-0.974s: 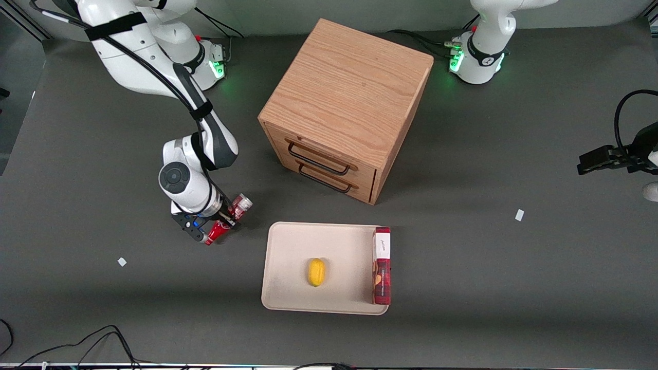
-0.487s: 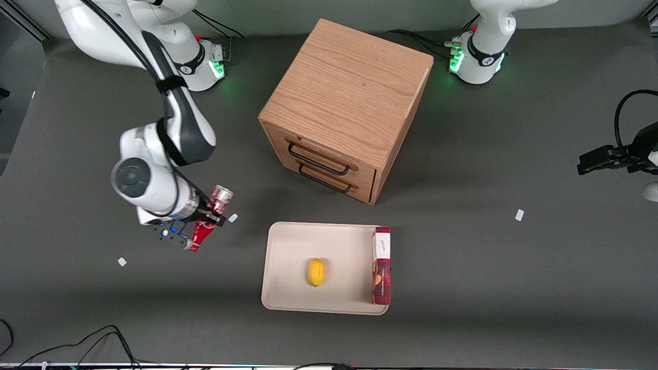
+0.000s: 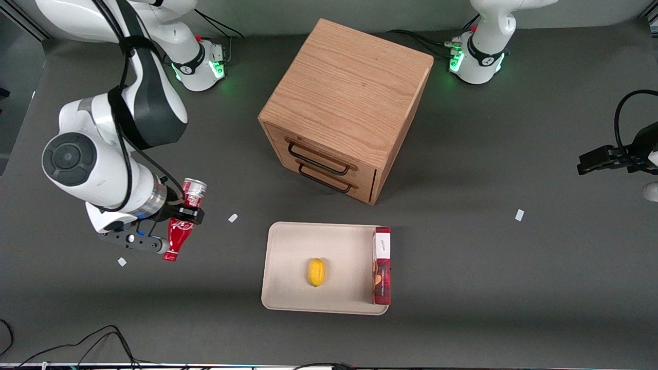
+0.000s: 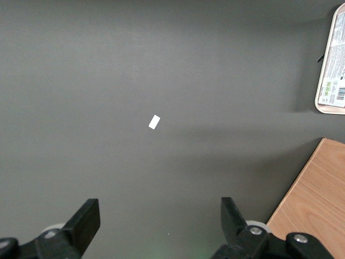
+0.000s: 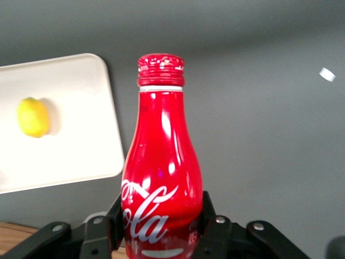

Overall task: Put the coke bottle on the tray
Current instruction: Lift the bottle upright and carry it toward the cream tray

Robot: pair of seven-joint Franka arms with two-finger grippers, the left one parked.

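The gripper (image 3: 181, 215) clamps the coke bottle (image 3: 182, 222) at its body, above the counter toward the working arm's edge; glossy, probably slippery and light.

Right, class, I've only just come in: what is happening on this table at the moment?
The right arm's gripper is shut on the coke bottle, holding it in the air, tilted, toward the working arm's end of the table. It is not yet over the tray, which lies in front of the wooden drawer cabinet. The tray already holds a lemon and a red box along one edge. So the bottle is picked up, but not yet placed.
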